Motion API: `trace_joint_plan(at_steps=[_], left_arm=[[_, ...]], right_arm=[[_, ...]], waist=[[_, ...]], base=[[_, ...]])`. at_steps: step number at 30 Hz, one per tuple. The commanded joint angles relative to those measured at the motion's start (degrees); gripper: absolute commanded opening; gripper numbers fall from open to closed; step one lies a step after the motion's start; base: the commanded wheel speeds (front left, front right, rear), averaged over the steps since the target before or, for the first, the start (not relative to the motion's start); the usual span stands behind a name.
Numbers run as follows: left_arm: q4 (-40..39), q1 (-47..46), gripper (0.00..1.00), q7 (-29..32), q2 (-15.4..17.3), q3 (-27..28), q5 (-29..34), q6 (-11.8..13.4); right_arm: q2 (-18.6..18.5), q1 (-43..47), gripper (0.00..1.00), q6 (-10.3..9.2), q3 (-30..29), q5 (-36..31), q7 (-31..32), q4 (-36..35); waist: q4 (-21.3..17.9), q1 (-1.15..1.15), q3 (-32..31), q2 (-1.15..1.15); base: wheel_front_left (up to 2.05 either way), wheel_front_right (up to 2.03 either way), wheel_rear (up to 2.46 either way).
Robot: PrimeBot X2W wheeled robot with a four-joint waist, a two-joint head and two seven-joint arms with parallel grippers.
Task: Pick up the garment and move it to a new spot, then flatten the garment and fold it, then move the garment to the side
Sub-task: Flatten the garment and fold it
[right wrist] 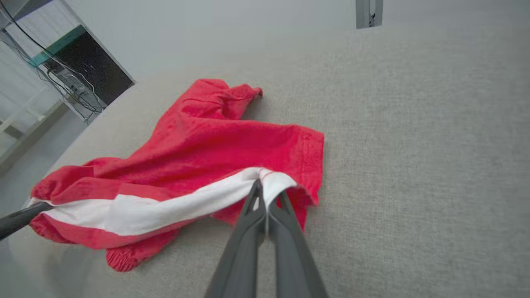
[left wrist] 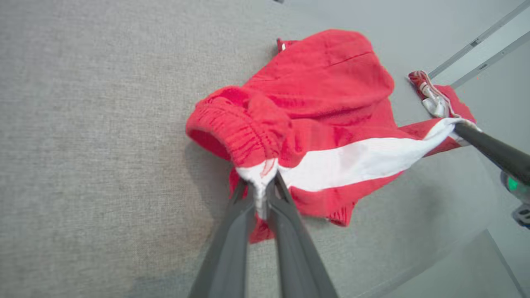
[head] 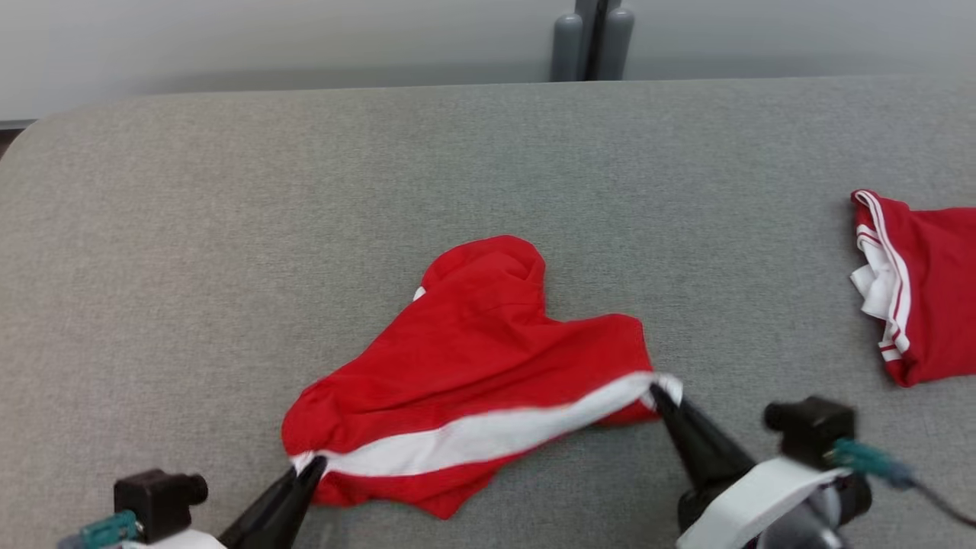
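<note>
Red garment (head: 488,335), seemingly soft, light and limp, lies crumpled on the desk (head: 229,229) near its front; left hand (head: 309,467) and right hand (head: 659,396) each clench one end of its white stripe (head: 488,431), probably sound holds for lifting

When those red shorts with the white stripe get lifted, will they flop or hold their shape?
Probably flop: the red white-striped shorts lie in soft folds, so they should sag between the left gripper and right gripper pinching the stripe's ends. Likely light, being thin cloth. The gathered waistband may bunch up.
</note>
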Motion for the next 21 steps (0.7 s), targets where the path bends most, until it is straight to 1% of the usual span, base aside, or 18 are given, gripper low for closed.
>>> trace_joint_plan(at_steps=[1, 5, 7, 9, 11, 12, 13, 16, 17, 19, 20, 21], left_arm=[[-1.62, -1.06, 0.00, -0.16, 1.05, 0.08, -0.51, -0.07], [-12.28, -3.73, 0.00, -0.19, 5.22, 2.02, -2.79, -0.07], [-17.00, -6.50, 0.00, 0.84, 7.04, 3.16, -4.65, -0.07], [-20.61, -11.32, 0.00, 2.86, 9.05, 4.63, -7.21, -0.07], [-22.01, -17.33, 0.00, 6.08, 11.45, 5.57, -8.93, -0.07], [-21.92, -20.92, 0.00, 7.79, 12.08, 5.92, -9.85, -0.02], [-21.26, -24.74, 0.00, 9.61, 12.77, 5.90, -10.72, 0.19], [-16.32, -38.76, 0.00, 14.60, 13.36, 5.11, -12.20, 1.12], [-13.86, -43.73, 0.00, 15.74, 13.23, 4.55, -11.66, 1.35], [-7.19, -53.55, 0.00, 17.11, 11.19, 2.92, -10.50, 2.40], [-3.81, -58.40, 0.00, 16.83, 10.50, 2.24, -8.96, 2.39], [-0.19, -63.18, 0.00, 16.02, 9.39, 1.91, -7.60, 2.97]], right_arm=[[-0.67, -0.75, 0.00, 0.03, -0.55, 1.72, 0.18, -2.20], [-4.53, -3.03, 0.00, 0.04, -5.17, 8.44, 3.09, -14.50], [-6.02, -5.62, 0.00, 0.04, -7.51, 11.00, 5.48, -19.16], [-8.27, -10.06, 0.00, 0.03, -9.93, 12.20, 8.36, -22.05], [-9.07, -15.87, 0.00, 0.03, -11.25, 13.39, 11.04, -22.61], [-10.49, -19.79, 0.00, 0.03, -12.15, 12.29, 12.22, -22.01], [-10.81, -23.56, 0.00, 0.03, -12.21, 12.19, 13.43, -20.74], [-10.67, -37.14, 0.00, 0.03, -11.68, 10.87, 15.92, -14.41], [-9.76, -41.95, 0.00, 0.03, -11.65, 10.44, 15.85, -11.68], [-8.38, -51.06, 0.00, 0.03, -11.37, 8.44, 14.65, -4.91], [-7.41, -55.17, 0.00, 0.03, -11.34, 7.33, 13.35, -1.36], [-6.22, -59.01, 0.00, 0.03, -11.19, 6.36, 12.15, 2.31]], waist=[[-0.60, 0.00, 0.02, 0.00], [-1.89, 0.00, 0.96, 0.00], [-2.39, 0.00, 2.15, 0.00], [-2.86, 0.00, 3.91, 0.00], [-3.28, 0.00, 5.90, 0.00], [-3.41, 0.00, 6.92, 0.00], [-3.63, 0.00, 7.91, 0.00], [-3.94, 0.00, 10.86, 0.00], [-4.01, 0.00, 11.91, 0.00], [-4.16, 0.00, 13.62, 0.00], [-4.34, 0.00, 14.52, 0.00], [-4.60, 0.00, 15.36, 0.00]], base=[[0.00, 0.00, 0.00], [0.00, 0.00, 0.00], [0.00, 0.00, 0.00], [0.00, 0.00, 0.00], [0.00, 0.00, 0.00], [0.00, 0.00, 0.00], [0.00, 0.00, 0.00], [0.00, 0.00, 0.00], [0.00, 0.00, 0.00], [0.00, 0.00, 0.00], [0.00, 0.00, 0.00], [0.00, 0.00, 0.00]])
